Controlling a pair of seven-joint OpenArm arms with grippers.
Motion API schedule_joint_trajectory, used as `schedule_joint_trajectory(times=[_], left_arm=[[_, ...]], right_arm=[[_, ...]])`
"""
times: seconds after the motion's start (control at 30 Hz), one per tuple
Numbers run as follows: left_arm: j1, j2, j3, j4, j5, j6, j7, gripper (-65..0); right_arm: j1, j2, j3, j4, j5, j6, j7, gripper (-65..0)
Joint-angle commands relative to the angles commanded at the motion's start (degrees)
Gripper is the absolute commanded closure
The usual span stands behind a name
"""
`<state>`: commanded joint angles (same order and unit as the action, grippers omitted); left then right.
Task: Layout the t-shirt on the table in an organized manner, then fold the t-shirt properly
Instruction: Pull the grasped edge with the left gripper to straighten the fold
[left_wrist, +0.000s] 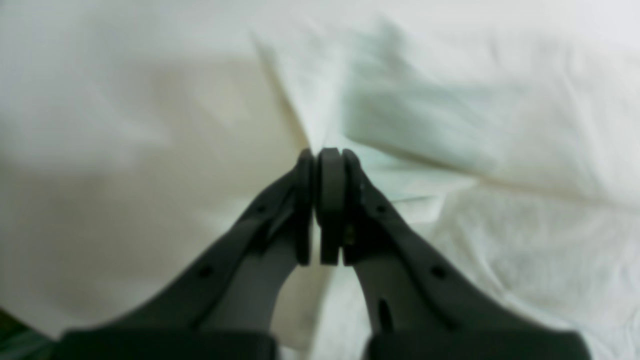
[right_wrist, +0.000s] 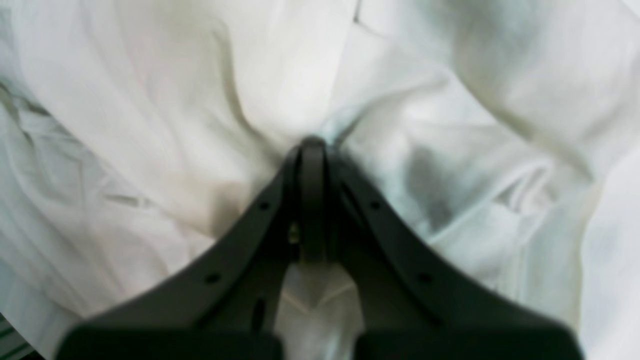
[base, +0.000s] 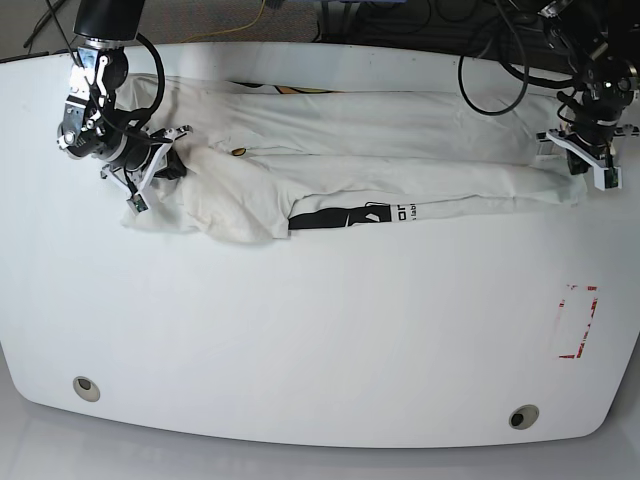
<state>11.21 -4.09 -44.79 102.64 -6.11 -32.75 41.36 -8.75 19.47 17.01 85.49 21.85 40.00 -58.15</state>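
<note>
Both end effectors, left (left_wrist: 320, 165) and right (right_wrist: 312, 150), pinch the t-shirt (base: 400, 150) (stretched lengthwise) over the table (base: 300, 340).

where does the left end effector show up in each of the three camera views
Left wrist: left end effector bottom centre, shut on a fold of the t-shirt.
Right wrist: not in it; that one is the right end effector.
Base: far right, at the t-shirt's end.
Shared landmark: the off-white t-shirt, in all three views.
</note>
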Motion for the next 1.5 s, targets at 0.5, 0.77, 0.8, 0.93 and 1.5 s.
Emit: schedule_joint_trajectory(times=[0.5, 0.77, 0.8, 0.93, 1.5], left_arm=[[4.3, -5.6, -0.2, 0.3, 0.0, -0.1, 0.0, 0.0], [7.6, -7.3, 0.1, 0.3, 0.0, -0.2, 0.0, 0.0], [8.1, -7.3, 0.1, 0.3, 0.0, -0.2, 0.0, 0.0], [9.9, -7.4, 0.2, 0.3, 0.0, -0.3, 0.0, -0.6], [14.8, -8.5, 1.9, -0.2, 0.2, 0.0, 1.3, -46.1]], right_arm=[[0.0, 0.0, 0.0, 0.0, -0.1, 0.0, 0.0, -0.3], [0.1, -0.1, 0.0, 0.0, -0.1, 0.0, -0.1, -0.3], [0.1, -0.1, 0.0, 0.0, -0.1, 0.0, -0.1, -0.3], [0.1, -0.1, 0.0, -0.1, -0.1, 0.0, -0.1, -0.3], [0.1, -1.2, 0.0, -0.1, -0.2, 0.0, -0.2, -0.3]])
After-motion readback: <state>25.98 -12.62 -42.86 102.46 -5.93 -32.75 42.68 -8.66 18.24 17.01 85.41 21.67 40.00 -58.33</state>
